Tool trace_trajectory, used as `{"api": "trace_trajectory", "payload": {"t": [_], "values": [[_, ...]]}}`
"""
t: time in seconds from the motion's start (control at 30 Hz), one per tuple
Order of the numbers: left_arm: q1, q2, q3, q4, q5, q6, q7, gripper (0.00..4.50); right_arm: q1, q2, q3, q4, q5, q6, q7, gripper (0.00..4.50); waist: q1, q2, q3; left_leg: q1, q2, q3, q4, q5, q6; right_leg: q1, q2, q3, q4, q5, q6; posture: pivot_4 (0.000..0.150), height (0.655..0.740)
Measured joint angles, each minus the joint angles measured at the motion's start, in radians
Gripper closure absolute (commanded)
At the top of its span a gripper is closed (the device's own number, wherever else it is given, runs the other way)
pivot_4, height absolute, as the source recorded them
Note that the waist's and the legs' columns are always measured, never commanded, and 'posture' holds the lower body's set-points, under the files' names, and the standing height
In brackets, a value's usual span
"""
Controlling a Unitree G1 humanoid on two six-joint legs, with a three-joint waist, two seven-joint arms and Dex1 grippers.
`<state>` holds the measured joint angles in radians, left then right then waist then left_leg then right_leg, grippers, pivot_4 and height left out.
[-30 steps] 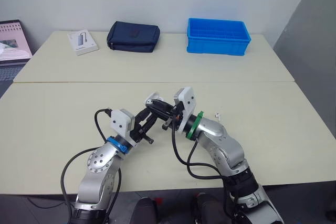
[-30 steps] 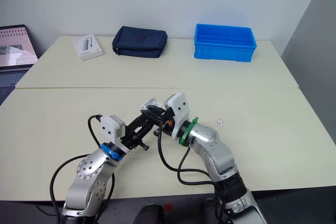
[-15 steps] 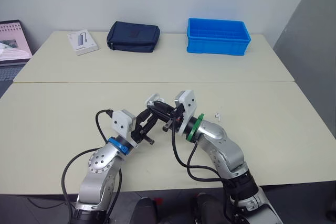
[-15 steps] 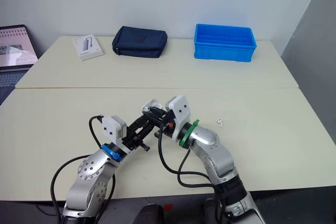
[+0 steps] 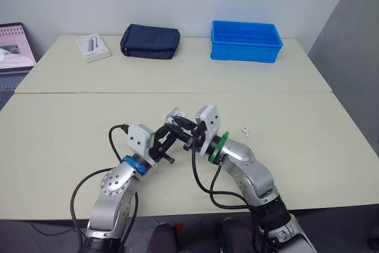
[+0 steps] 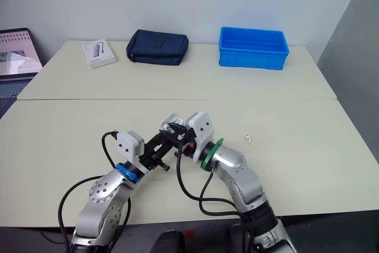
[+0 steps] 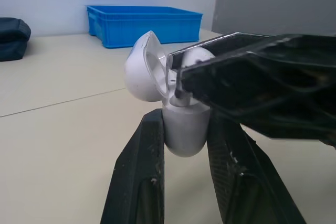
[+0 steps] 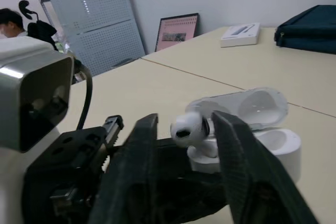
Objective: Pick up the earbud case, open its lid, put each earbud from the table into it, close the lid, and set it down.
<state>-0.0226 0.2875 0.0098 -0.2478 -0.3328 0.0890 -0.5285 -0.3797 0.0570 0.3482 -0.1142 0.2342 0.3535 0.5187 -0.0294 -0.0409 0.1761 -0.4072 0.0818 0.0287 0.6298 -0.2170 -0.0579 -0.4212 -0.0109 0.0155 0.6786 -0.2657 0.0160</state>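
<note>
Table (image 5: pixel 71 117) is two cream tops pushed together. On the far one: blue bin (image 5: pixel 246 41) on my right, dark pouch (image 5: pixel 150 41) near the middle, small white box (image 5: pixel 93 47) left of the pouch. A laptop (image 5: pixel 15 45) sits off the far left edge.

Both arms meet over the middle of the near top. My left gripper (image 7: pixel 185 123) is clamped on the earbud case (image 7: pixel 184 132) — one black finger on each side of the white body; the case is upright and off the table. Its lid (image 7: pixel 143 66) is swung open, tipped back away from my right arm.

My right gripper (image 8: pixel 188 124) comes in from the other side, fingers opening around an earbud (image 8: pixel 186 129). The bud is right over the case's open mouth, stem pointing down into it; can't tell if it's seated.

The second earbud (image 5: pixel 244 130) lies on the table to my right — apart from both grippers.
</note>
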Motion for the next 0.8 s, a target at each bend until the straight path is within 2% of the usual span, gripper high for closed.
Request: {"api": "trace_trajectory", "payload": {"t": [0.17,0.2,0.57,0.8], "values": [[0.0,0.0,0.0,0.0,0.0,0.0,0.003,3.73,-0.001,0.002,0.004,-0.007,0.001,-0.011,-0.005,0.17,0.0,0.0,0.0,0.0,0.0,0.0,0.0,0.0,0.0,0.0,0.0,0.0,0.0,0.0,0.0,0.15,0.7391],[0.0,0.0,-0.001,-0.001,0.0,0.0,0.003,3.73,-0.001,0.0,0.001,-0.01,0.001,-0.01,-0.008,0.0,0.0,0.0,0.0,0.0,0.0,0.0,0.0,0.0,0.0,0.0,0.0,0.0,0.0,0.0,0.0,0.15,0.7391],[-0.01,-0.001,-0.002,-0.019,-0.001,-0.007,-0.006,3.73,0.007,-0.069,-0.036,-0.095,0.038,0.036,0.002,0.0,0.001,0.0,0.0,0.0,0.0,0.0,0.0,0.0,0.0,0.0,0.0,0.0,0.0,0.0,0.0,0.15,0.7391],[-0.024,0.0,0.0,-0.017,-0.009,-0.009,-0.02,3.73,0.007,-0.293,-0.165,-0.261,0.146,0.137,0.094,0.0,0.001,0.0,0.0,0.0,0.0,0.0,0.0,0.0,0.0,0.0,0.0,0.0,0.0,0.0,0.0,0.15,0.7391]]}}
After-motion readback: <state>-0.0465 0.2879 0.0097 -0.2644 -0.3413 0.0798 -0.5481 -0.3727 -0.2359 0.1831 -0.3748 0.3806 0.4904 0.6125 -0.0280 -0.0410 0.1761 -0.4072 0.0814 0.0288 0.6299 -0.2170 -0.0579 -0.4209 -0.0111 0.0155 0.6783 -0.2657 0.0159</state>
